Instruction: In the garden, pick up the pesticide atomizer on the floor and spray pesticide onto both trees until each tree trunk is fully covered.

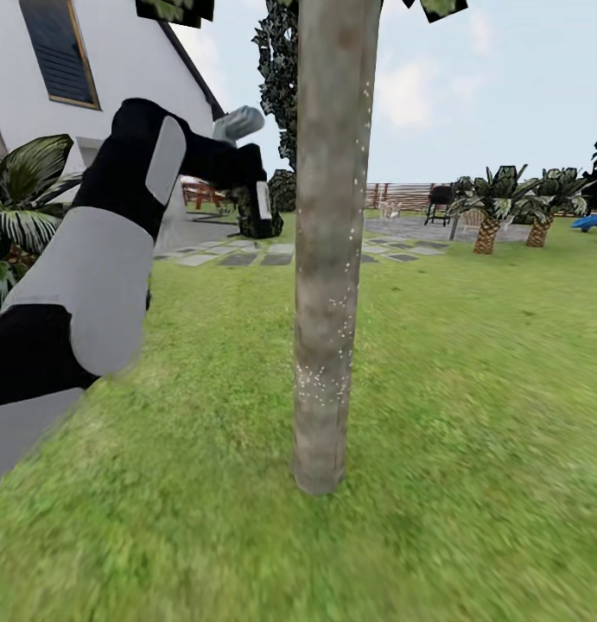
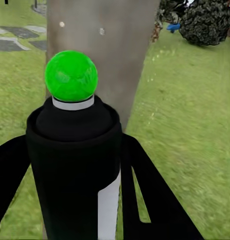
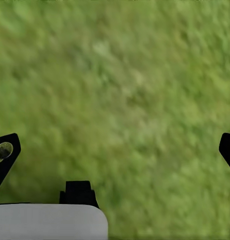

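Trunk (image 1: 328, 259) is standing straight ahead of me on the lawn (image 1: 471, 389), speckled white. My left gripper (image 2: 75, 150) is clenching the pesticide atomizer (image 2: 75, 170), green cap toward that trunk, close beside it. My right gripper (image 3: 115, 150) is hanging spread over grass, grasping nothing.

The green grass lawn (image 1: 471, 363) carries 1 upright mottled grey-brown tree trunk (image 1: 328, 259), flat grey stepping stones (image 1: 238, 257) and 2 short palm-like plants (image 1: 514, 207).
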Controlling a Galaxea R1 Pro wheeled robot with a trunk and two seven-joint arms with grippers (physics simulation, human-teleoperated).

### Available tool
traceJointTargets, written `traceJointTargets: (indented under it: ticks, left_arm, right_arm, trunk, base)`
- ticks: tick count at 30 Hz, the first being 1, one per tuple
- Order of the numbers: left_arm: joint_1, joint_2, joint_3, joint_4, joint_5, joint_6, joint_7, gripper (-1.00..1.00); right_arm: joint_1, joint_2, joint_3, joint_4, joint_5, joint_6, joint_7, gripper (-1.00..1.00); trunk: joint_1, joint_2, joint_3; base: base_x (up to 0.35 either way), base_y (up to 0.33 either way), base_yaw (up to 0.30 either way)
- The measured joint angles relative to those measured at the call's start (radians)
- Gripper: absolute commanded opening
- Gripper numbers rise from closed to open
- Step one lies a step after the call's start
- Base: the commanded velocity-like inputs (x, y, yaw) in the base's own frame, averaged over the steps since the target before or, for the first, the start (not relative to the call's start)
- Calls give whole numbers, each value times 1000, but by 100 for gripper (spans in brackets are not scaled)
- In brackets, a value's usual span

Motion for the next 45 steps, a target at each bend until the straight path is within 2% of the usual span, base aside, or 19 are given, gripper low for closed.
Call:
traceJointTargets:
  ticks: [1,3,4,8,9,10,12,14,21,25,26,27,29,31,39,45]
  left_arm:
    - [-15,0,0,1,8,1,0,-100]
    - [-49,0,-1,1,53,1,2,-100]
    - [-68,0,-1,2,96,2,5,-100]
    - [-75,0,-2,39,110,2,5,-100]
    - [-76,0,-2,41,124,3,6,-100]
    - [-76,-5,-2,44,190,4,7,-100]
    - [-76,-15,-4,63,232,2,8,-100]
    - [-76,-28,-5,92,256,2,8,-100]
    - [-76,-32,-1,125,266,-1,8,-100]
    - [-76,-30,-5,219,261,-5,18,-100]
    - [-76,-6,-6,235,254,-7,33,-100]
    - [-76,5,-7,236,257,-7,35,-100]
    - [-76,46,-6,193,260,-6,42,-100]
    - [-76,57,-7,172,264,-5,43,-100]
    - [-76,64,-6,165,265,-5,45,-100]
    - [-76,60,-2,219,266,-7,45,-100]
  right_arm:
    - [0,0,0,0,0,0,0,100]
    - [0,0,0,0,0,0,0,100]
    - [0,0,0,0,0,0,0,100]
    - [0,0,0,0,0,0,0,100]
    - [0,0,0,0,0,0,0,100]
    - [0,0,0,0,0,0,0,100]
    - [0,0,0,0,0,0,0,100]
    - [0,0,0,0,0,0,0,100]
    - [0,0,0,0,0,0,0,100]
    - [0,0,0,0,0,0,0,100]
    - [0,0,0,0,0,0,0,100]
    - [0,0,0,0,0,0,0,100]
    - [0,0,1,0,0,0,0,100]
    - [0,0,0,0,0,0,0,100]
    - [0,0,0,0,0,0,0,100]
    - [0,-1,-1,0,-1,0,0,100]
  trunk:
    - [0,0,0]
    - [0,0,0]
    - [0,0,0]
    - [0,0,0]
    - [0,0,0]
    - [0,0,0]
    - [0,0,0]
    - [0,0,0]
    - [0,0,0]
    - [0,0,0]
    - [0,0,0]
    - [0,0,0]
    - [0,0,0]
    - [0,0,0]
    - [0,0,0]
    - [0,0,0]
  base:
    - [0,0,0]
    - [0,0,0]
    - [0,0,0]
    - [0,0,0]
    - [0,0,0]
    - [0,0,0]
    - [0,0,0]
    - [0,0,0]
    - [0,0,0]
    - [0,0,0]
    - [0,0,0]
    - [0,0,0]
    - [0,0,0]
    - [0,0,0]
    - [0,0,0]
    - [0,0,0]
